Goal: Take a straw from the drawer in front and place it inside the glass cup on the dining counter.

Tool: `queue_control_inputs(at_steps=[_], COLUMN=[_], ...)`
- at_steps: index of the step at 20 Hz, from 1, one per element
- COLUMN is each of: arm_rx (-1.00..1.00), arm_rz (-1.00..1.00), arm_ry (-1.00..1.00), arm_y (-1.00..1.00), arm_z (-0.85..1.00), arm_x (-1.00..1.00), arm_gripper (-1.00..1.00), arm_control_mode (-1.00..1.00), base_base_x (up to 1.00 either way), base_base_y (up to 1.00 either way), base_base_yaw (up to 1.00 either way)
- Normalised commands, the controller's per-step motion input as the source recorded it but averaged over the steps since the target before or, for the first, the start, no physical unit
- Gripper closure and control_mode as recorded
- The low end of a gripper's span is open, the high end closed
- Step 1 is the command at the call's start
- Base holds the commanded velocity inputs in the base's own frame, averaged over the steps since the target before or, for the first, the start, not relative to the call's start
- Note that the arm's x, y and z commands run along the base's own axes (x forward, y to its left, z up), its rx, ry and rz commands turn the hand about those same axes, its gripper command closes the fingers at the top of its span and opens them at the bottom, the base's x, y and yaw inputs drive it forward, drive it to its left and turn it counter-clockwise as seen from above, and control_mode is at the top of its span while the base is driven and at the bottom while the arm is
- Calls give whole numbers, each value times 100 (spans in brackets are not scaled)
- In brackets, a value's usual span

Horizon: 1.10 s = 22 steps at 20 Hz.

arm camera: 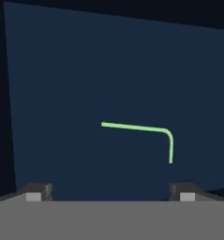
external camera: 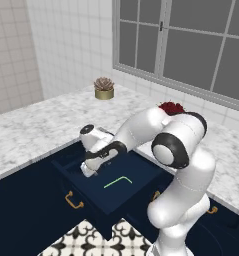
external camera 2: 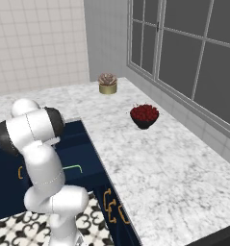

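**A:** Straw point(external camera: 117, 182) question, left base view first. It's lying flat on the floor of the open drawer point(external camera: 141, 192), and your gripper point(external camera: 89, 172) hangs just over the drawer, with the straw out past the fingertips to the right. Can't tell from here how wide the fingers are, the hand is in the way. How would you grab that thing?

**B:** Right base view doesn't help you much. You get the green line of the straw point(external camera 2: 72, 167) in the drawer point(external camera 2: 83, 144) beside your arm, and a dark bowl of red fruit point(external camera 2: 144, 115) and a potted succulent point(external camera 2: 107, 83) up on the worktop point(external camera 2: 155, 163), neither near your fingers.

**A:** And the hand view?

**B:** That's the good one. Fingers point(arm camera: 36, 191) are spread wide with nothing between them, and the straw point(arm camera: 137, 127) sits ahead of them, well apart. It's bent: a long run, then a short leg that points back toward one fingertip. My guess is it's super light, slippery, and squashes if you clamp hard. So you'd want to straddle the long run near its middle, fingers across it, not along it. It's so thin and flat on the floor that you'll probably need to get right down to the drawer floor, or it'll skate away.
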Motion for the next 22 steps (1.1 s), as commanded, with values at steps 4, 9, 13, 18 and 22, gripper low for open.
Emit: queue_control_inputs(at_steps=[4,9,13,18,22], arm_rx=[11,6,1,0,0], arm_rz=[3,2,4,1,0], arm_ry=[33,28,10,-3,-10], arm_y=[3,24,54,52,45], arm_z=[-70,-71,-54,-29,-22], arm_x=[68,43,1,-21,-44], arm_gripper=[-100,-100,-100,-100,-100], arm_control_mode=[-100,-100,-100,-100,-100], base_base_x=[0,0,0,0,0], base_base_y=[0,0,0,0,0], base_base_yaw=[0,0,0,0,0])
